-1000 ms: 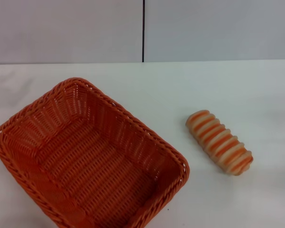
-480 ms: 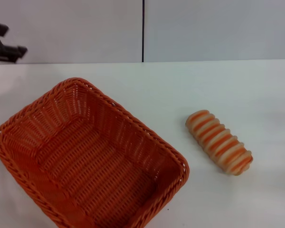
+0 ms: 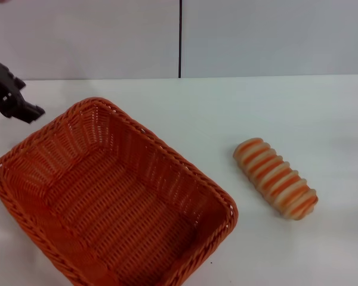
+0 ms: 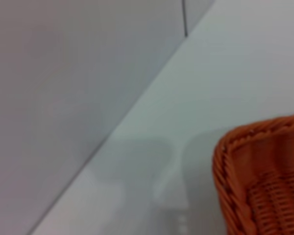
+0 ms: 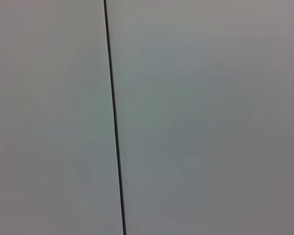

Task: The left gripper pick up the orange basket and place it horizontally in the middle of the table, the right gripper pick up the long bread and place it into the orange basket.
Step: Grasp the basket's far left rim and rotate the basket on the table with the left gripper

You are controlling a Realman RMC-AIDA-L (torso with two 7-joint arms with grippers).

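Note:
The orange basket point(image 3: 167, 156) lies skewed on the white table point(image 3: 256, 101) at the front left, and it holds nothing. One of its corners point(image 4: 264, 171) shows in the left wrist view. My left gripper point(image 3: 28, 97) hangs open just beyond the basket's far left corner, above the table and not touching the rim. The long bread point(image 3: 275, 177) rests diagonally on the table to the right of the basket, apart from it. My right gripper is out of view; its wrist camera sees only a wall.
A pale wall point(image 3: 256, 36) with a dark vertical seam point(image 3: 179, 39) stands behind the table's far edge. Bare tabletop stretches between the basket and the bread and across the whole back of the table.
My left gripper came in at the left edge and has dropped lower, closer to the basket's far left corner. Basket and bread have not moved.

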